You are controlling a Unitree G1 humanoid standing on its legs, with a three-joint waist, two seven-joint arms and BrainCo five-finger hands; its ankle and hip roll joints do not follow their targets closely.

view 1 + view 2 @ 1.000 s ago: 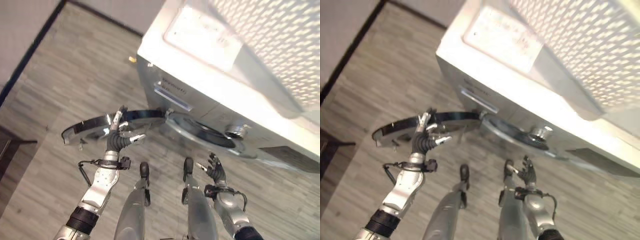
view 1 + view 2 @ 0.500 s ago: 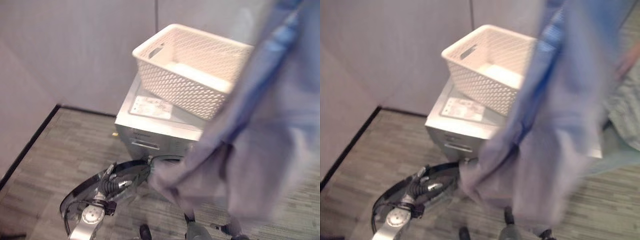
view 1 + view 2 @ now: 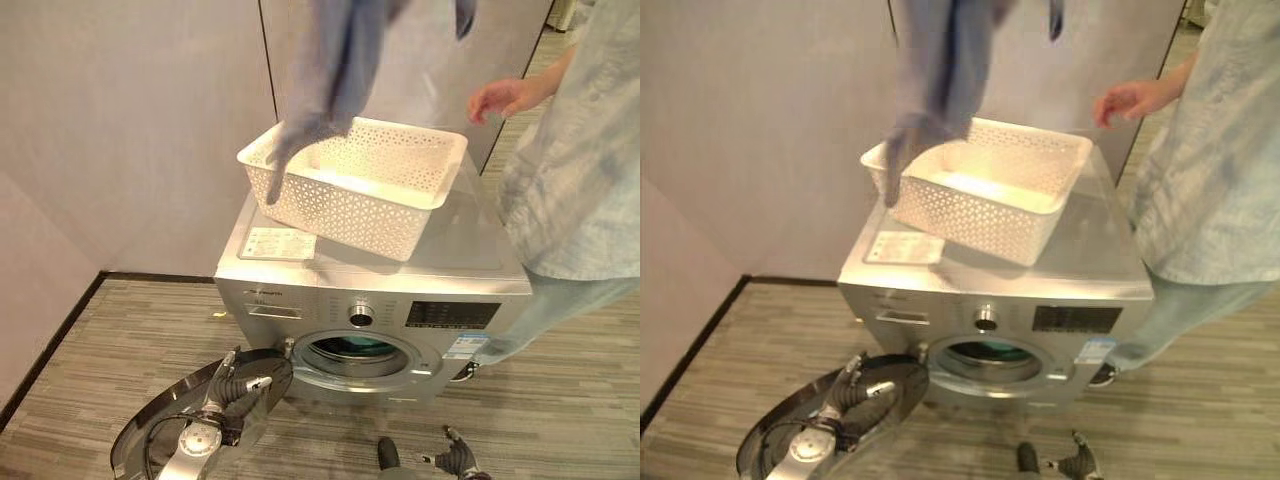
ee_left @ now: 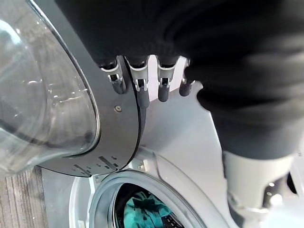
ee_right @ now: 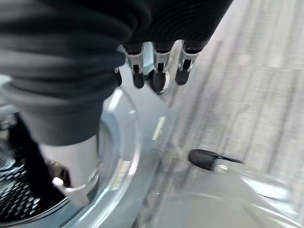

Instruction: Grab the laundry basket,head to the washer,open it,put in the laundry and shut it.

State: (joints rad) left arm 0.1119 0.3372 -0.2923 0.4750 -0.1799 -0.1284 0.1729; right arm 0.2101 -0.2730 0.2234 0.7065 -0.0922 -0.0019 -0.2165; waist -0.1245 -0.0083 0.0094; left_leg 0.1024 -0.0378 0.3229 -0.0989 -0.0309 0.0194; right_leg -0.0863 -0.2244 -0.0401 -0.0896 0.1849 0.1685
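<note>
Person (image 3: 580,170) beside the machine, hand (image 3: 497,97) raised, wood-look floor (image 3: 110,340)

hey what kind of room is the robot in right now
Probably a laundry corner set up indoors, maybe a test space. A silver front-loading washer stands against plain grey wall panels, its door swung open, and a white laundry basket sits on top. The floor is grey wood-look planking.

Laundry basket (image 3: 370,190) is sitting on top of the washer (image 3: 400,290); its door (image 3: 190,415) is hanging open at seven o'clock, a garment (image 3: 320,70) dangling at twelve, a person (image 3: 570,170) standing at three.
</note>
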